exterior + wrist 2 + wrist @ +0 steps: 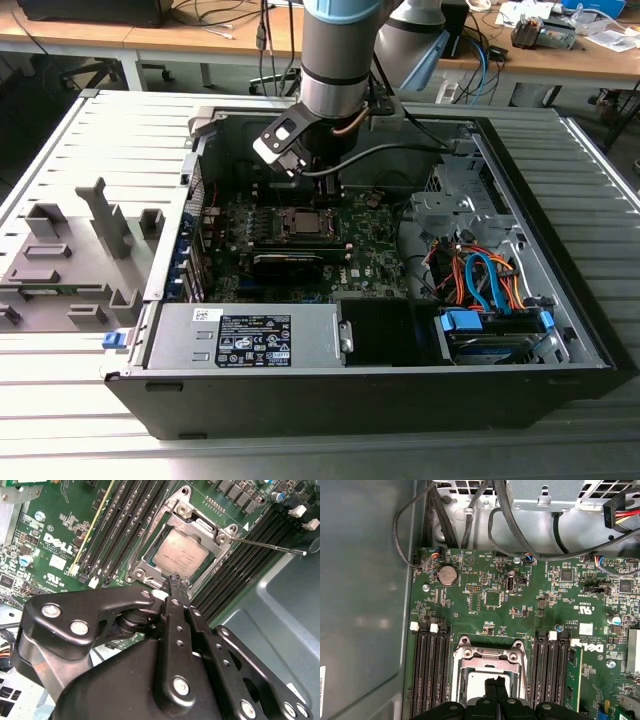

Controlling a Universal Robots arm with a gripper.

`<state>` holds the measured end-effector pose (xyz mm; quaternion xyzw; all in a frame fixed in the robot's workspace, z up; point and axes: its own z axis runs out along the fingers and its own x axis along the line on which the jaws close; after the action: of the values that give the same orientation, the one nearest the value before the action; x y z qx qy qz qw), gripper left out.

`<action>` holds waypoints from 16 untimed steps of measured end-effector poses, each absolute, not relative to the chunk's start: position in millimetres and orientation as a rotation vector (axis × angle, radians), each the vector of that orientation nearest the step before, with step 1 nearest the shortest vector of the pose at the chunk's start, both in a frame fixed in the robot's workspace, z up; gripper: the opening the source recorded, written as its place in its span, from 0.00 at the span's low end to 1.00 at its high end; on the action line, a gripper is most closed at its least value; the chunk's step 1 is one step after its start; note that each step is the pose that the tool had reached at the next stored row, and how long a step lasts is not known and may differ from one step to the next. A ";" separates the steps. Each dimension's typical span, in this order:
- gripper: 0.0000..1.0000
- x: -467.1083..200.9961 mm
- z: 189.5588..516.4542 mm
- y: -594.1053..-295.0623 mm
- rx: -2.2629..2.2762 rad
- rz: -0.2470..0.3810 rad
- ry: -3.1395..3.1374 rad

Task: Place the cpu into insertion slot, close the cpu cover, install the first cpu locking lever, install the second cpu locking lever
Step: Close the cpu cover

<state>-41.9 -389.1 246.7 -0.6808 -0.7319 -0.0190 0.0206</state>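
Gripper (175, 580) noted with its two black fingers pressed together and nothing between them. In both wrist views the tips (495, 681) sit over one edge of the socket. We cannot confirm whether they touch the metal there. Directly beyond the tips we record the cpu (180, 555), dull silver-grey, lying flat in the insertion slot. The cpu cover (150, 542) is folded down around it, so the chip shows through the central window. In the first wrist view the same cover (490, 655) lies level over the chip (477, 687). One thin locking lever (270, 546) projects from a corner of the socket across the neighbouring memory slots (125, 530), its free end well apart from the frame. The socket sits on the green motherboard (55, 535), with memory slots on both sides. In the exterior view the arm (340, 60) descends steeply from above into the open computer case (560, 330). Its wrist block angles toward the exterior view's left, directly above the socket area. The case lies on its side on a slatted grey table (60, 420).
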 end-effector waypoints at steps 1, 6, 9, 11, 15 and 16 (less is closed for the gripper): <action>0.11 -41.9 246.5 -389.1 -2.111 -0.059 -2.270; 0.11 -42.1 245.5 -389.1 -2.111 -0.059 -2.270; 0.11 -42.1 245.3 -389.1 -2.111 -0.059 -2.270; 0.11 -42.2 242.5 -389.1 -2.111 -0.059 -2.270; 0.11 -42.2 241.9 -389.1 -2.111 -0.059 -2.270; 0.11 -42.3 241.8 -389.1 -2.111 -0.059 -2.270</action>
<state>-42.3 -389.1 241.8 -0.6808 -0.7319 -0.0190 0.0206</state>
